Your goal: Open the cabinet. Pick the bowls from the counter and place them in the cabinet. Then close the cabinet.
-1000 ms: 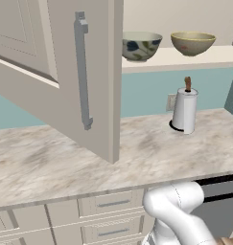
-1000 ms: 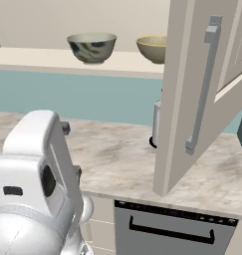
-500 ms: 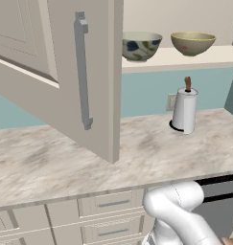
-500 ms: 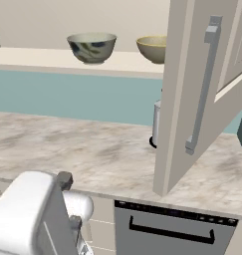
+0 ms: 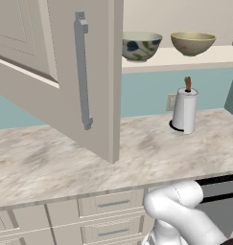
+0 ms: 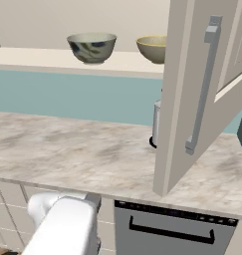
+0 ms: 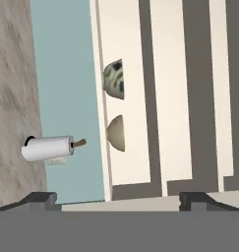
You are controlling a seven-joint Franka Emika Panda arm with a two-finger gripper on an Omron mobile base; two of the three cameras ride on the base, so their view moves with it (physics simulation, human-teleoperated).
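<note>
Both doors of the cabinet stand open: the left door [image 5: 46, 72] with its grey bar handle [image 5: 82, 72], and the right door [image 6: 192, 99]. The two bowls sit side by side on the cabinet's bottom shelf [image 5: 185, 60]. One is greyish-white with blue marks [image 5: 141, 45] [image 6: 91, 47] [image 7: 114, 79]. The other is tan-yellow [image 5: 192, 43] [image 6: 153, 49] [image 7: 117, 133]. My gripper [image 7: 118, 202] is open and holds nothing, its fingertips [image 7: 40, 199] wide apart. It is well back from the shelf, rolled sideways, facing the bowls. The counter [image 5: 51, 162] [image 6: 67, 149] runs below the cabinet.
A paper towel roll on a stand [image 5: 185, 110] [image 7: 47, 148] is at the back of the counter; the right door half hides it [image 6: 156, 122]. My arm [image 5: 180, 210] [image 6: 62, 224] is low in front of the drawers [image 5: 108, 206] and dishwasher [image 6: 172, 229].
My arm has dropped from high in the right base view to low at the counter's front. Bowls, doors and paper towel have not moved.
</note>
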